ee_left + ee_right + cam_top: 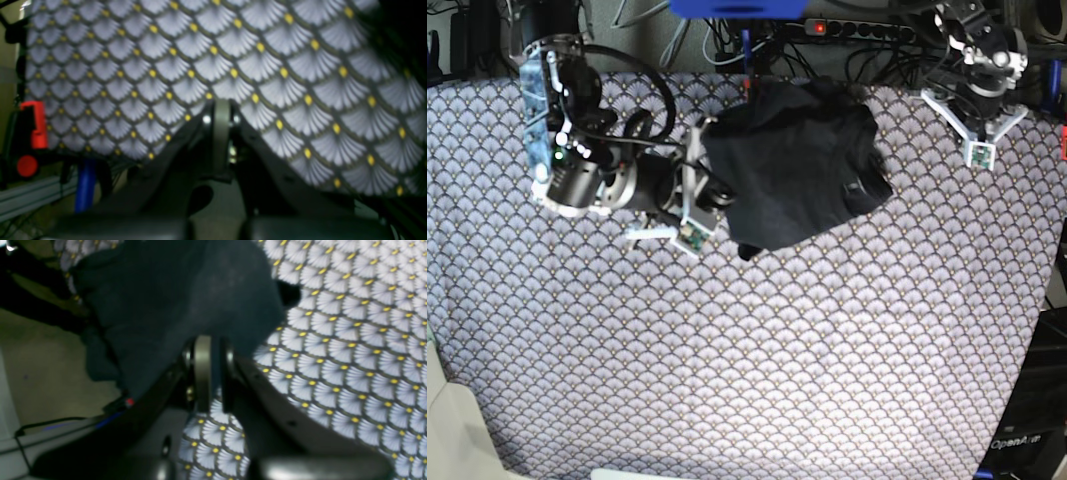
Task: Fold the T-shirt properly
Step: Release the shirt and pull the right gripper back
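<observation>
The right gripper point(712, 195) is at the left edge of the T-shirt point(792, 170), with its fingers point(202, 373) pressed together; whether cloth is pinched between them is not clear. The T-shirt lies bunched on the far middle of the tablecloth point(747, 350). Well right of the T-shirt, the left gripper point(222, 133) has its fingers closed on nothing.

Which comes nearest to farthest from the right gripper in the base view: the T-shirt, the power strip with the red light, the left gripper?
1. T-shirt: touching the right gripper, just to its right in the base view.
2. Power strip: along the top edge, behind the shirt.
3. Left gripper: far upper right corner.
</observation>
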Robot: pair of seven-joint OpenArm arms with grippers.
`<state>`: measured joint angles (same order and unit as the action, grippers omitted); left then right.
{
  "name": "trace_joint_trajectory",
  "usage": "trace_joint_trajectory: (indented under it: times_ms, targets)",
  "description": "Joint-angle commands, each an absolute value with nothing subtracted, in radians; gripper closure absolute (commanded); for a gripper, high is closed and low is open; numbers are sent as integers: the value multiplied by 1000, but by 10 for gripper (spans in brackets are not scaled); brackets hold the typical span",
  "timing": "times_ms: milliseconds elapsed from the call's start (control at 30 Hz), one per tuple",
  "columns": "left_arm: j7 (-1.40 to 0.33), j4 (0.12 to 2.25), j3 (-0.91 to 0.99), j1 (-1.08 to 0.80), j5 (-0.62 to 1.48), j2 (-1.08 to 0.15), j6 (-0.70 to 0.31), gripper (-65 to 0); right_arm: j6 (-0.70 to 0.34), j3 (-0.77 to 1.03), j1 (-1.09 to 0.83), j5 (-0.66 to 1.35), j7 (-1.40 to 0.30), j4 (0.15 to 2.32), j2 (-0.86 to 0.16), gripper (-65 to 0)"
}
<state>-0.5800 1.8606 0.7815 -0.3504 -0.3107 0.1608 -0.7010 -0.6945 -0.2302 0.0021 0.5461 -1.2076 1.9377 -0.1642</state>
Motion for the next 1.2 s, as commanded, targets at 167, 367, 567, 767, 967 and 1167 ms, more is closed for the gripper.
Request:
trace_joint_trajectory:
  times_ms: [167,367,567,767,967,1167]
  targets:
    - [-567,1870,782,-352,-305,157,-698,0,-698,-228,53,630,-1230,1954,-139,-37]
    - [-567,1870,788,-352,-308,157,-698,0,-698,-226,68,736,-1227,1954,-125,-37]
    - [-567,1870,786,-352,-308,157,-698,0,-698,-229,36,734,-1184,1945,-90,-37]
    - [-567,1870,788,-352,-311,157,-698,0,-698,-229,15,733,-1104,1840,-119,-37]
    - [-567,1870,788,-351,-308,157,-698,0,-698,-231,16,733,-964,1621,-186,-37]
    - [-567,1870,782,-351,-306,157,-698,0,-698,-231,16,733,-892,1520,-254,-37]
